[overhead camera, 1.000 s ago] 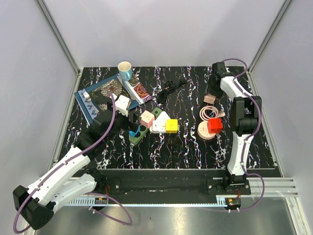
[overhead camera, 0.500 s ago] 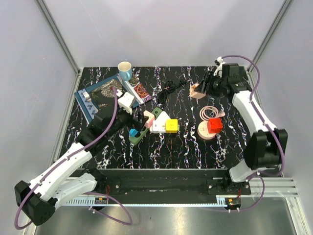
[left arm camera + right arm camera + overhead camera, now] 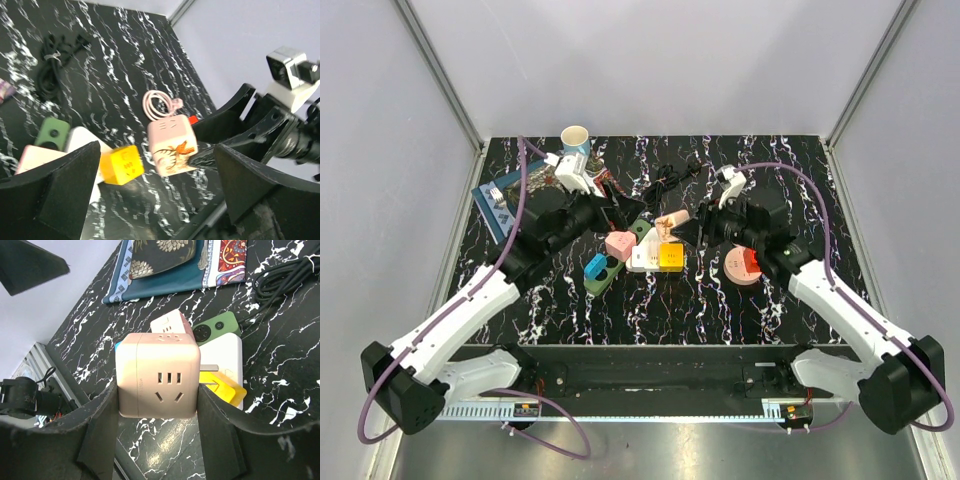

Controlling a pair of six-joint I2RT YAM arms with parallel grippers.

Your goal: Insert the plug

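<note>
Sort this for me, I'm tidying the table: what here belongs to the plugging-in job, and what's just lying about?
Job:
pink cube adapter, in the right hand
white power strip

Lying about:
cup
black cable
teal mat

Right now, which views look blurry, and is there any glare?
Left wrist view: the yellow cube is smeared, the whole frame soft. Right wrist view: the pink socket cube is crisp; the pincer fingers beside it blur. Top view: evenly lit, no harsh glare.

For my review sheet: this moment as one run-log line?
right gripper: jaws shut on pink cube adapter | left gripper: jaws open, empty | adapter near white power strip, not inserted
</note>
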